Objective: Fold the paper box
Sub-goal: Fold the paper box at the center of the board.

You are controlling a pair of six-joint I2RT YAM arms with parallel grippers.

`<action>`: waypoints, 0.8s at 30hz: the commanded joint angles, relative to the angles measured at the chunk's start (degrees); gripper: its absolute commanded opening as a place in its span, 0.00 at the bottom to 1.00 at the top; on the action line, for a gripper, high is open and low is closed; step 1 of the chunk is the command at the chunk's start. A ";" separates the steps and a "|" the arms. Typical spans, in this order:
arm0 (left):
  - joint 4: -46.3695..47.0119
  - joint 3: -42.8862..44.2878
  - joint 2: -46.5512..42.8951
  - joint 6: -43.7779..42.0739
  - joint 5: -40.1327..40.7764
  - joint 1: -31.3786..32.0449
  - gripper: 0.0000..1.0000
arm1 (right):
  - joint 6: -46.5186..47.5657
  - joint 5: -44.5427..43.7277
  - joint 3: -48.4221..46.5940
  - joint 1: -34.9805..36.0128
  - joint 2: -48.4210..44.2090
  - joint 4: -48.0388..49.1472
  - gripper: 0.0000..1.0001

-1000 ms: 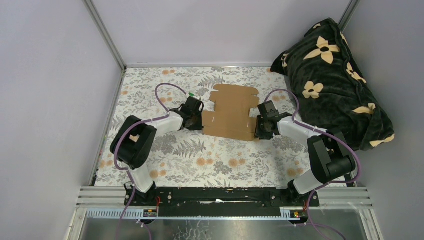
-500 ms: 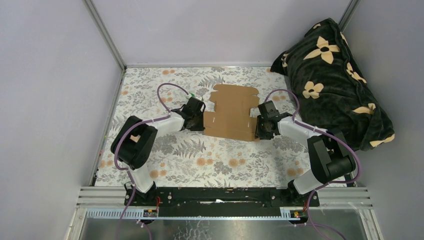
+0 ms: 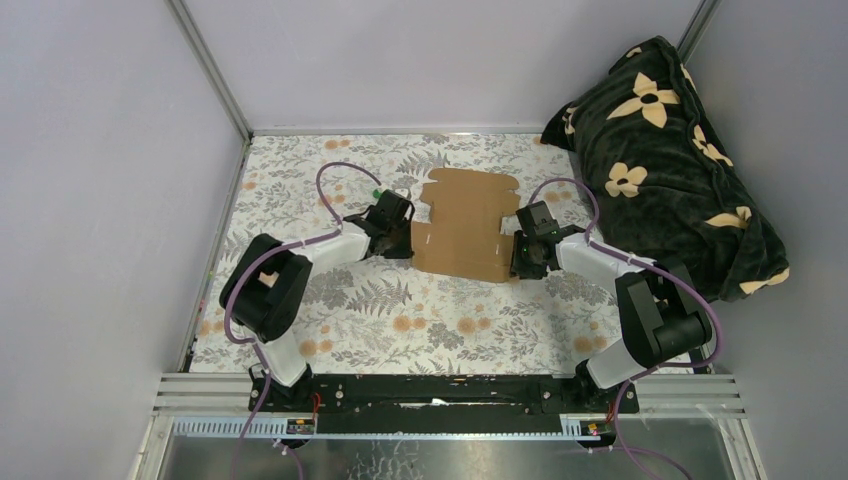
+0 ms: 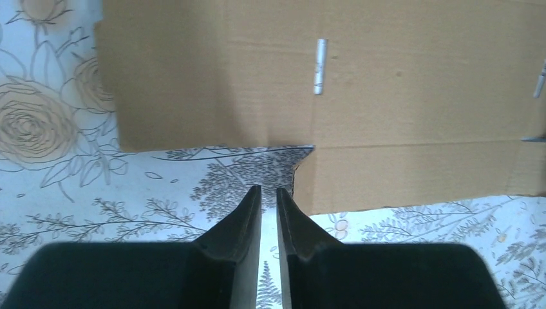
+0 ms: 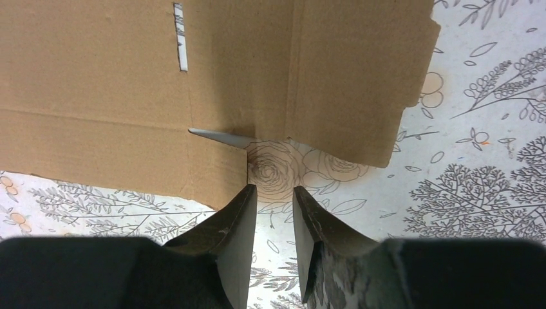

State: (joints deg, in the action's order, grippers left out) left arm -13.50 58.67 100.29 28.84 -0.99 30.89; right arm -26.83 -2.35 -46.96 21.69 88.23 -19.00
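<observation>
The paper box (image 3: 465,228) lies flat and unfolded on the flowered surface (image 3: 400,310), between the two arms. The left claw (image 4: 268,190) is almost pressed together and the right claw (image 5: 275,188) a little spread. Both pinch nothing and point at notches in the sheet's edge. We fear that tips which push instead of slipping under a flap would slide the sheet away or crease it wrongly.

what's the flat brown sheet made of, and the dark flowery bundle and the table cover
paper box: thin cardboard, matte brown, unprinted; faint ribbing, pressed creases, cut slots.
blanket: soft plush fabric, probably fleece; fuzzy pile, rounded folds.
table cover: smooth floral-printed sheet lying flat; cloth or vinyl, cannot tell.
</observation>
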 commanded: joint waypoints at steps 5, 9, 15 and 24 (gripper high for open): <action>0.99 2.34 -1.56 0.29 -2.09 2.25 0.20 | -0.08 2.17 -1.73 0.37 -2.53 1.65 0.35; 1.06 2.47 -0.95 0.38 -1.92 2.93 0.20 | -0.02 2.17 -2.06 0.35 -2.53 1.58 0.35; 1.32 2.56 -0.39 0.58 -1.88 3.51 0.20 | -0.02 3.83 -2.52 0.37 -2.36 1.53 0.35; 1.57 3.76 1.51 0.84 -1.89 4.79 0.20 | -0.26 4.41 -2.43 0.41 -2.36 2.03 0.35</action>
State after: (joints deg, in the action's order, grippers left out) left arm -13.54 60.20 100.31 28.97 -2.44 34.70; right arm -26.83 0.67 -47.09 21.76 87.85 -18.50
